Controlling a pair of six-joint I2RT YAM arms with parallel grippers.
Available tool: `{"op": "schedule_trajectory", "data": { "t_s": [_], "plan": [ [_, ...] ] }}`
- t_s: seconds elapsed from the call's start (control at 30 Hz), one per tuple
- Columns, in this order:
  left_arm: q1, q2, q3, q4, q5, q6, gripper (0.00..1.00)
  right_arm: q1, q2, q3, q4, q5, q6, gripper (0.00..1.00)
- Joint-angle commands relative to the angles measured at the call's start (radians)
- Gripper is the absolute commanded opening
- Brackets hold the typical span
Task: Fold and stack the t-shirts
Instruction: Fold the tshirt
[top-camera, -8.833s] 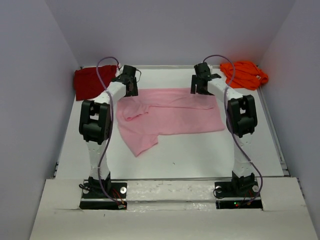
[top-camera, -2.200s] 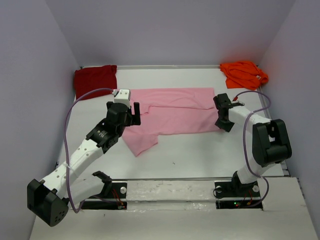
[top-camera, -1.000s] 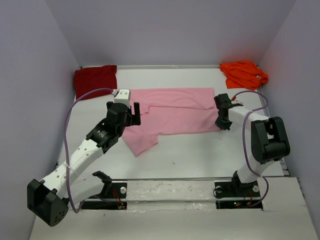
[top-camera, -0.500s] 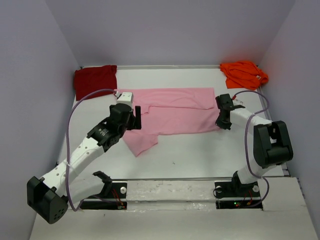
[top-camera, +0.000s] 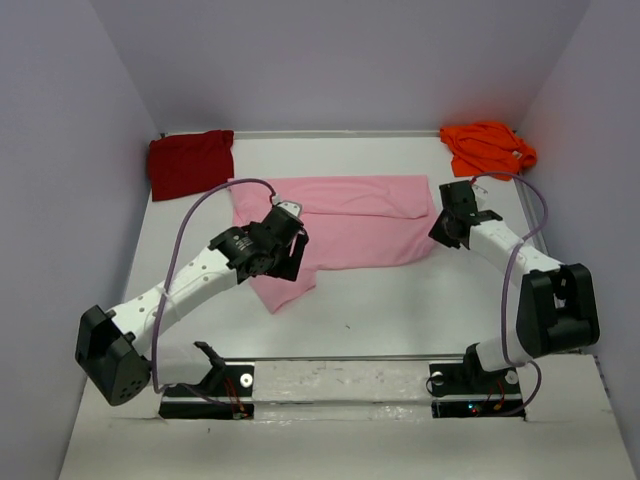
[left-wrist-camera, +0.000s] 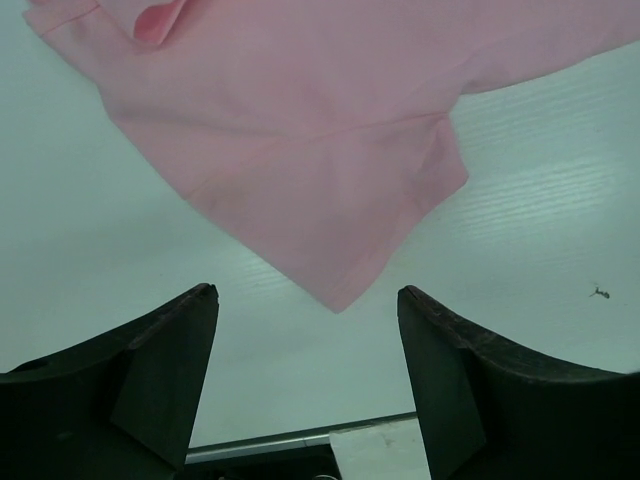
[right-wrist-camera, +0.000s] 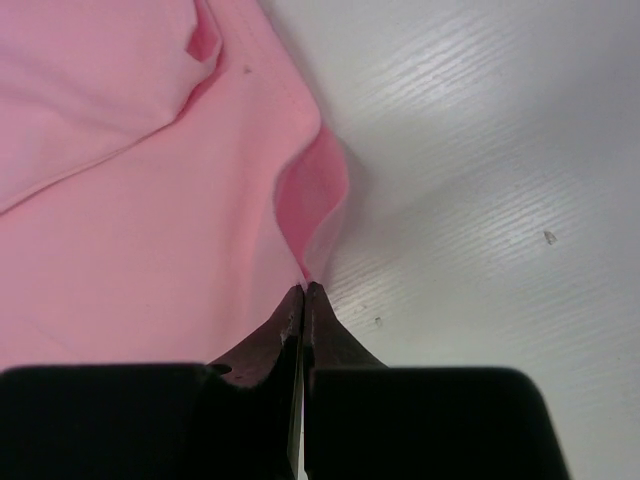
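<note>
White table (top-camera: 400, 310) bears the pink t-shirt (top-camera: 350, 225); my right fingers (right-wrist-camera: 285, 335) pinch its edge to fold it, left fingers (left-wrist-camera: 150, 370) spread

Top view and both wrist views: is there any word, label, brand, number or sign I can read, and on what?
None readable in any view.
The pink t-shirt and dark red t-shirt are plain cloth with no print or visible tag; the orange t-shirt has a small pale tag or print, too small to read.
The table bears only small specks.
</note>
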Motion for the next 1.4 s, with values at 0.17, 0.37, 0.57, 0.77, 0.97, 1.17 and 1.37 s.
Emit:
{"op": "schedule_trajectory", "data": {
  "t_s": [0.17,0.37,0.57,0.77,0.97,1.17,1.37],
  "plan": [
    [-0.062,0.279,0.02,-0.047,0.087,0.077,0.8,-0.006,-0.042,-0.003,0.072,-0.097,-0.003,0.0],
    [-0.125,0.318,-0.02,-0.023,0.093,0.066,0.84,-0.006,-0.067,-0.004,0.073,-0.104,-0.004,0.0],
    [-0.122,0.201,-0.067,-0.009,0.069,0.043,0.86,-0.006,-0.065,-0.015,0.088,-0.124,-0.004,0.0],
    [-0.12,0.22,-0.079,-0.003,0.027,0.026,0.84,-0.006,-0.073,-0.017,0.088,-0.132,-0.007,0.0],
    [-0.123,0.287,-0.092,-0.001,-0.014,0.007,0.78,-0.006,-0.082,-0.008,0.082,-0.134,-0.012,0.0],
    [-0.123,0.372,-0.087,-0.007,-0.028,-0.001,0.72,-0.006,-0.085,-0.006,0.081,-0.131,-0.015,0.0],
    [-0.128,0.33,-0.096,-0.004,-0.02,-0.006,0.69,-0.006,-0.074,0.0,0.079,-0.132,-0.014,0.0]
  ]
}}
